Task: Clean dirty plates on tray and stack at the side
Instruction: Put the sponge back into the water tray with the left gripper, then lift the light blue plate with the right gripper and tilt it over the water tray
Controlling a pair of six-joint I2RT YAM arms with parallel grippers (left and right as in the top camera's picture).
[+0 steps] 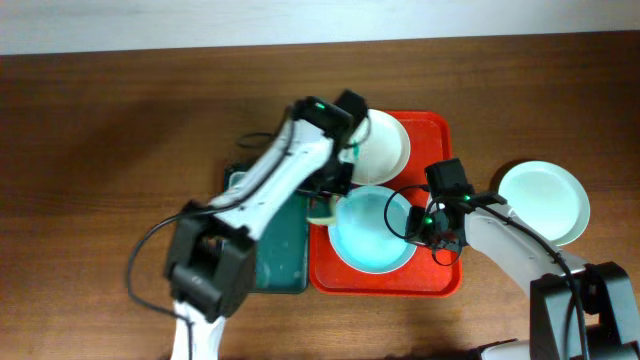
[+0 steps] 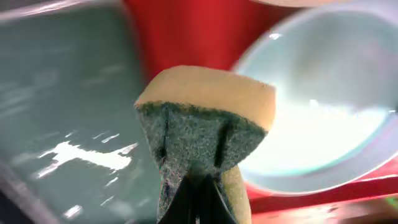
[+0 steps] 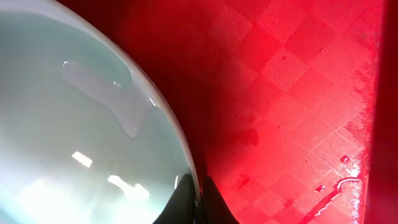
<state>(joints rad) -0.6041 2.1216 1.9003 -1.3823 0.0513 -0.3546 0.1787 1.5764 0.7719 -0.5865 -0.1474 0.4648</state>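
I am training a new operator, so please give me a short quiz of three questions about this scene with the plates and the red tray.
1. True or false: the left claw is shut on the sponge.
2. How many plates lie on the red tray? A) one B) two C) three
3. Fill in: the right claw pinches the ____ of the mint plate.
Key: 1 true; 2 B; 3 rim.

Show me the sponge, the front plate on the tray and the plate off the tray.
sponge [image 2: 200, 134]: left wrist view, green scrub face.
front plate [image 1: 368, 238]: overhead view, middle of its bowl.
side plate [image 1: 543, 202]: overhead view, its centre.
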